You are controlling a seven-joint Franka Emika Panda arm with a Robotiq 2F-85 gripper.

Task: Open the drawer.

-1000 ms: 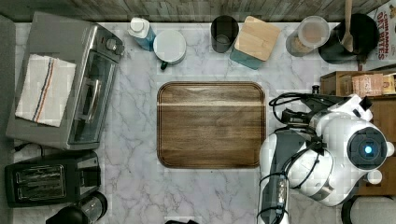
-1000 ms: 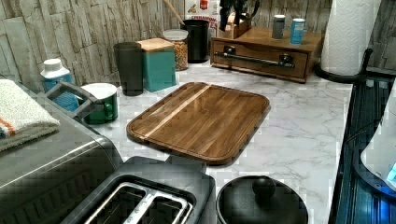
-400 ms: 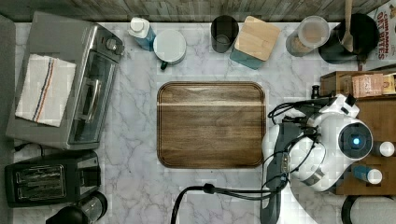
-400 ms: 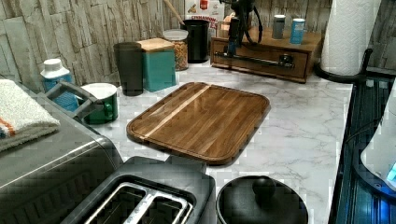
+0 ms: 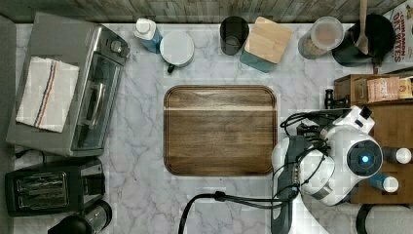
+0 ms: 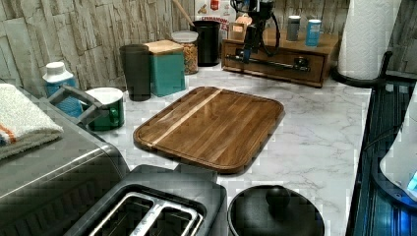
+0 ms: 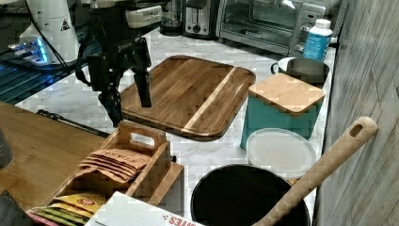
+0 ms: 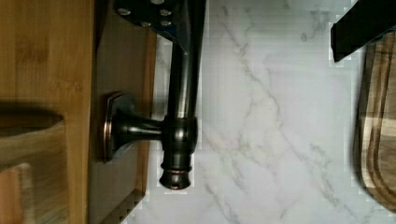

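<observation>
left view: brown wooden drawer (image 6: pixel 275 59), long black bar handle (image 6: pixel 268 61).

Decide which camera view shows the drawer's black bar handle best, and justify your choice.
The wrist view: the bar handle and one post appear close up. The left view shows its whole length from afar, partly behind the arm. In the top view, the arm covers it.

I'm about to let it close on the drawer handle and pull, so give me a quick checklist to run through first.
1. Gripper open: ok, the fingers stand apart in the right view.
2. Handle in the gap between the fingers: not ok, the bar runs under one finger.
3. Drawer shut: ok, front looks flush.
4. Room to pull: ok, bare counter lies between the drawer and the tray.
5. Fingertips down at bar height: not ok, they are still above it.
</observation>
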